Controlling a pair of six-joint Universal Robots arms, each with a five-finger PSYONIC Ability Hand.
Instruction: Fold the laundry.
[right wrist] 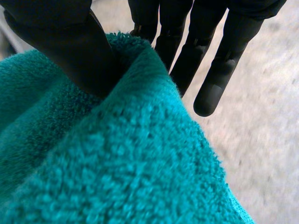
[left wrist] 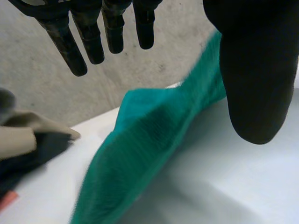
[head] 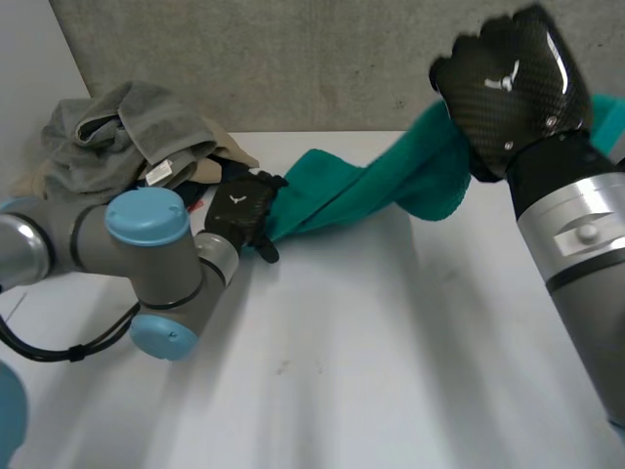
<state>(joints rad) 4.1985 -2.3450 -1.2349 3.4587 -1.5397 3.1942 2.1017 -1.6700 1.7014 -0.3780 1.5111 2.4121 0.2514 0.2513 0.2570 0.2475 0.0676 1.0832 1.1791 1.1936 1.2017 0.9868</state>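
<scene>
Head view: the teal towel (head: 352, 191) is strung near the table's (head: 391, 371) far edge, long axis running from the left hand (head: 242, 210) by the laundry pile (head: 127, 137) up to the raised right hand (head: 513, 83). Left wrist view: fingers (left wrist: 70, 44) are seen straight, the towel just beneath, probably ungripped. Right wrist view: the towel's end is pinched against the thumb (right wrist: 60, 46).

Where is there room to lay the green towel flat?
The wide bare stretch of white table on the near side of the teal terry towel is free. The far left corner is crowded: a pile of grey and beige laundry sits by the left hand.
</scene>
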